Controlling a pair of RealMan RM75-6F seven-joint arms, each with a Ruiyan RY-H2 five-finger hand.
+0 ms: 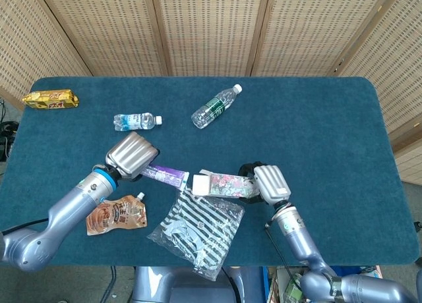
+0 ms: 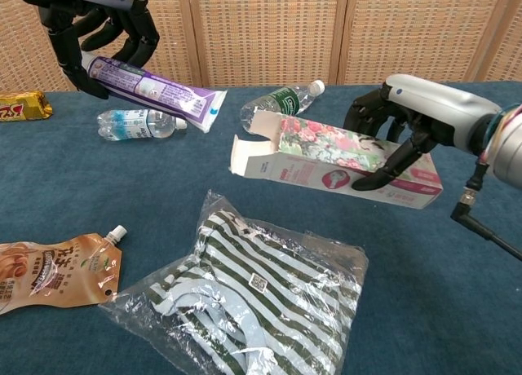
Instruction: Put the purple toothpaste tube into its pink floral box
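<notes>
Toothpaste tube [image 2: 155,88] tilts in left robot hand [image 2: 98,20] toward box [image 2: 326,159].

Woven wicker screen panels [image 1: 211,26] with wooden frames behind, teal carpeted table [image 1: 316,118], even light

Both views are bright and evenly lit, with soft light that seems to fall from above; colours are full and nothing is washed out or lost in darkness. Shadows on the blue counter [image 1: 316,132] are faint and short, sitting close under each thing. The clear plastic bag [image 2: 253,297] carries small white glints along its creases in the chest view, and the silver back of the left hand [image 1: 132,155] shows a mild sheen in the head view. Focus is sharp across both pictures, with no motion blur. The counter's edges bow slightly in the head view.
</notes>
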